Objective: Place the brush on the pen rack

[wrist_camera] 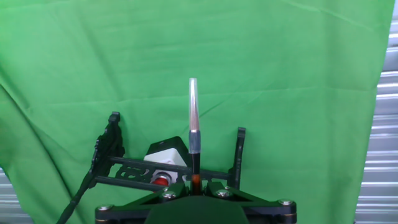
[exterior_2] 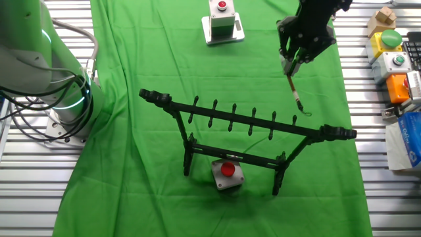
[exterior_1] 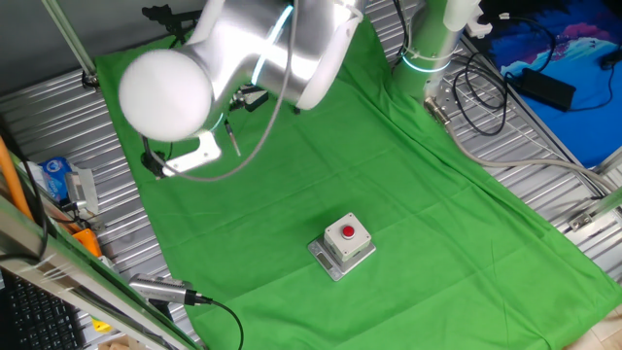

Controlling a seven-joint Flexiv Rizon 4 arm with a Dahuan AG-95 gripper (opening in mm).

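Two jaws clamped on the brush (exterior_2: 294, 87), shaft hanging down from them, tip just above the pen rack (exterior_2: 245, 122), green-draped surface (exterior_2: 158, 178) below.

Green cloth (exterior_1: 408, 194) spread over a ribbed metal table (exterior_2: 381, 191). Grey box with red button (exterior_1: 343, 245) sits on the cloth; in the other fixed view a second such box (exterior_2: 222, 25) sits under the black rack. Silver cylindrical tool with black cable (exterior_1: 160, 289) at the cloth's edge. Black cables (exterior_1: 486, 92) and blue fabric (exterior_1: 569, 58) off to one side. Small coloured button boxes (exterior_2: 395, 59) along the table edge.
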